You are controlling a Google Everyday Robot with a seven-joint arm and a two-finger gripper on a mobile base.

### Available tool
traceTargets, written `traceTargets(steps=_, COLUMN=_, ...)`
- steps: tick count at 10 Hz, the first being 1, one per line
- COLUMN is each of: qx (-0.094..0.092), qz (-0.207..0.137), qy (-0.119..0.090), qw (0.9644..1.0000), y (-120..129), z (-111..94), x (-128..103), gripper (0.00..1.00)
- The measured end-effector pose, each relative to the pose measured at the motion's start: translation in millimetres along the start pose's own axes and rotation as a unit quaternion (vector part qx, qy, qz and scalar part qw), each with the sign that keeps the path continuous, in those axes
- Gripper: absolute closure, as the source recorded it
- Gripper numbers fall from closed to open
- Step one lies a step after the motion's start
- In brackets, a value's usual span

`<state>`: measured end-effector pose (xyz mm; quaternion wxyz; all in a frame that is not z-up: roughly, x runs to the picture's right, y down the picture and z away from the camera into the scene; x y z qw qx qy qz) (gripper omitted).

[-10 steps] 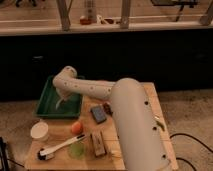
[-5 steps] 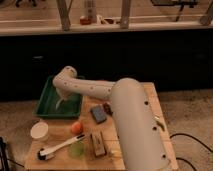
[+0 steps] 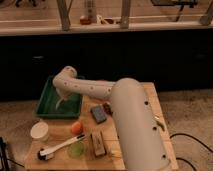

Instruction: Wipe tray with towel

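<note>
Camera view shows our claw [image 3: 60,103] lowered over the tray [image 3: 47,109], inside its raised rim and toward its right half. The claw is shut, but we cannot tell whether it has hold of anything; a pale shape sits at its tip, and we cannot confirm that this is the towel.

Our arm [image 3: 92,89] runs from above the tray, bends at a rounded elbow near the tray's far edge, then extends right to the large white body segment [image 3: 137,130] that fills the space right of the tray.

The tray is dark green, rectangular and shallow. It lies on the far left part of the wooden surface [image 3: 60,135], with its long side angled slightly to the surface edge.

Positions relative to the tray:
- Blue-grey block [image 3: 98,114]: just beside the tray's near right corner, flat on the surface.
- Orange round object [image 3: 76,127]: near the tray's front edge, apart from it.
- White bowl [image 3: 39,131]: in front of the tray's near left corner.
- White-handled brush [image 3: 60,148]: further forward of the tray, lying diagonally.
- Green round object [image 3: 77,149]: touching or just beside the brush handle.
- Brown rectangular block [image 3: 97,143]: forward and right of the tray, beside the body segment.
</note>
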<state>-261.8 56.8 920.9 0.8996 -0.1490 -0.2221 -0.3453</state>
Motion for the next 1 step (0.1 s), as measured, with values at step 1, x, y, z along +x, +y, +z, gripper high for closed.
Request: traceTargets(steps=1, qx=0.0, qz=0.0, qy=0.0, qw=1.0, y=0.0, z=0.0, x=0.0, gripper=1.0)
